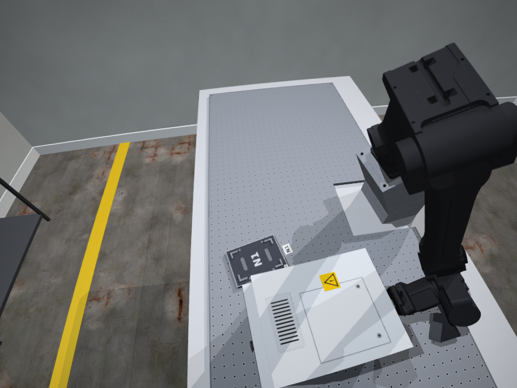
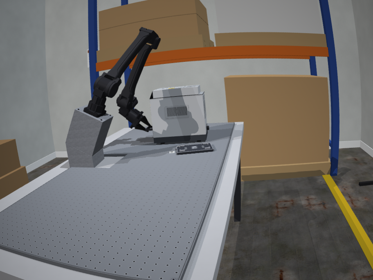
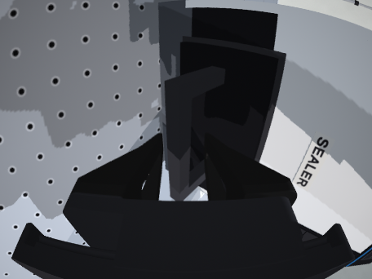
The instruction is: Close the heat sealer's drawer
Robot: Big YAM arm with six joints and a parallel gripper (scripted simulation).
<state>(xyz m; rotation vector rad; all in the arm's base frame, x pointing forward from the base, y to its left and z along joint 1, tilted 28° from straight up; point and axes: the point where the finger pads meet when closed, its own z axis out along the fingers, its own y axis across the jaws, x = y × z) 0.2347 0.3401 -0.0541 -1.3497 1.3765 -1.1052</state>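
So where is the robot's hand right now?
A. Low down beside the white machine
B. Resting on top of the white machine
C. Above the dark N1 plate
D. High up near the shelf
A: the hand sits low beside the white machine, near the table.

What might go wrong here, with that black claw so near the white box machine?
The black gripper hangs low, close beside the white box-shaped sealer; a sideways nudge may slide or turn it, perhaps onto the dark flat N1 plate nearby. Neither drawer nor light shows in any view, so a half-closed drawer might go unnoticed.
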